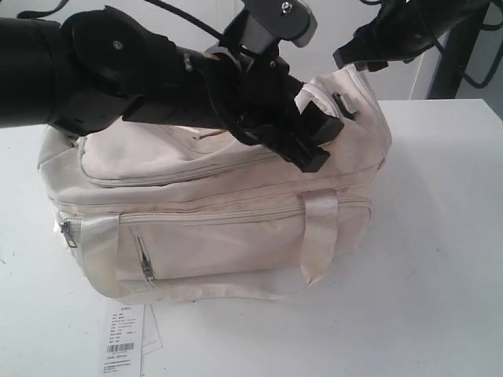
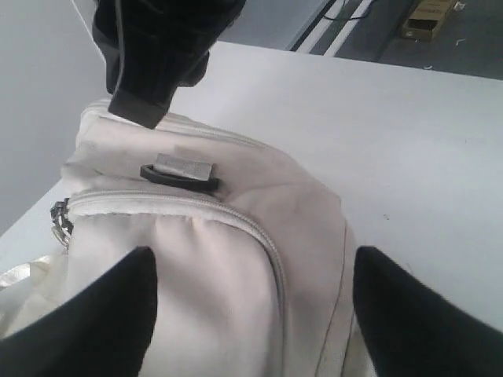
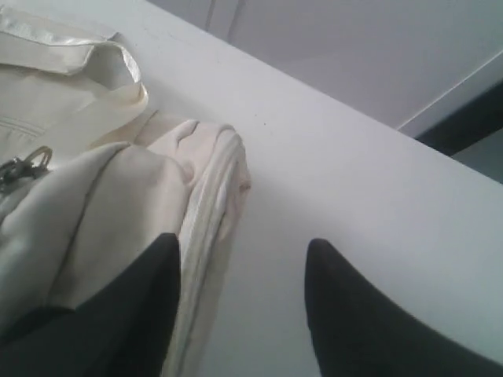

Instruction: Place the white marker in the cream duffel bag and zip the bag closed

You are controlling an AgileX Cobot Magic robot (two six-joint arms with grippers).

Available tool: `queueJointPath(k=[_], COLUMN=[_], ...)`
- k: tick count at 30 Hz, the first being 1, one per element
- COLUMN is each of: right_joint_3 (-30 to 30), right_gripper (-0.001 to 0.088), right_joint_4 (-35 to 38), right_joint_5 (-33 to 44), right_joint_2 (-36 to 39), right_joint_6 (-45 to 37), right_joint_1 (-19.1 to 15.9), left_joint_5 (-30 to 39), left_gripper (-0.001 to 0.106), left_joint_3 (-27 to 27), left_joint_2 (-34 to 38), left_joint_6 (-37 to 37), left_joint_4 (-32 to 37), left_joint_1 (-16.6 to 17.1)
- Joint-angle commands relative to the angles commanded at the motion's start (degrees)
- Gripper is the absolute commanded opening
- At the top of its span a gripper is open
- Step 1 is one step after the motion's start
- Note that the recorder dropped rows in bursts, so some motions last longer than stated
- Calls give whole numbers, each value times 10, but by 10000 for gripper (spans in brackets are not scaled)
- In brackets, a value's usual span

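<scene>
The cream duffel bag [image 1: 220,212] stands in the middle of the white table [image 1: 440,259]. The white marker is out of view in every frame. My left arm reaches across the bag's top, and the left gripper [image 1: 314,149] is open at the bag's right end. In the left wrist view its fingers [image 2: 118,314] straddle the bag's end [image 2: 236,298], where a closed run of zipper [image 2: 263,236] curves down. My right gripper [image 3: 242,239] is open with nothing between the fingers, just beside the bag's edge [image 3: 212,204]. In the exterior view it hangs above the bag's right end [image 1: 354,56].
A white barcode paper tag [image 1: 126,345] lies on the table in front of the bag. A black strap loop with a grey tab sits on the bag's end, and a zipper pull [image 2: 59,220] hangs at its side. Bare table [image 2: 409,141] stretches beyond the bag.
</scene>
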Motion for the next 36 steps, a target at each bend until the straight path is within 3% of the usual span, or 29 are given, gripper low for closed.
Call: queueJointPath(k=[3,5,6,7,8,9,10,14,16,19,27,36], right_joint_3=[0,0,0,0,0,0,0,0,0,0,0,3], right_gripper=[471,419,333,271,146,74,0,0,0,0,0,0], right_joint_4=[0,14,22,25,37,42,46,112,118,122,127,130], right_joint_5=[32,68,95,107,128,136,147,222,244,247,258,256], right_joint_2=[-12,-21,-27,-30,-38,-42,-50,-57,-57,-64,-68,-80], right_joint_6=[-5,-23,-37,-50,-71,-80,-86,-141,-141,-141,-134,-99], right_joint_1=[0,0,0,0,0,0,0,0,0,-2,-59,-121], left_joint_5=[15,23,38,50,83,101,132,213,263,315,399,416], left_gripper=[697,529,342,241,50,1,0,0,0,0,0,0], left_joint_3=[0,0,0,0,0,0,0,0,0,0,0,0], left_joint_2=[-10,-17,-24,-25,-34,-37,-45,-82,-99,-127,-150,-150], left_joint_6=[1,1,1,1,1,1,-16,-76,-117,-233,-307,-419], left_joint_4=[0,0,9,18,23,24,24,41,91,197,281,375], left_joint_1=[0,0,1,4,12,19,35,93,125,174,260,325])
